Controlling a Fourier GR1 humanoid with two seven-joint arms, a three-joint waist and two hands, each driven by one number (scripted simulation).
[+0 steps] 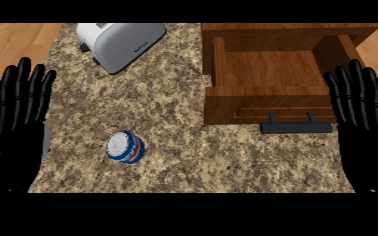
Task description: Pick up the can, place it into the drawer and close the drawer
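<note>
A small can [125, 147] with a white top and blue and red bands stands upright on the speckled granite counter [170, 105], low and left of centre. The wooden drawer [275, 72] is pulled open at the upper right, its inside bare, with a dark handle [296, 127] on its front. My left hand [22, 115] rests open at the left edge, fingers up, well left of the can. At the right edge my right hand [359, 120] rests open, fingers up, beside the drawer's front corner. Neither hand touches anything.
A silver toaster [118, 42] lies at the back left of the counter. Wooden floor [22, 42] shows beyond the counter's left edge. Bare counter stretches between the can and the drawer front.
</note>
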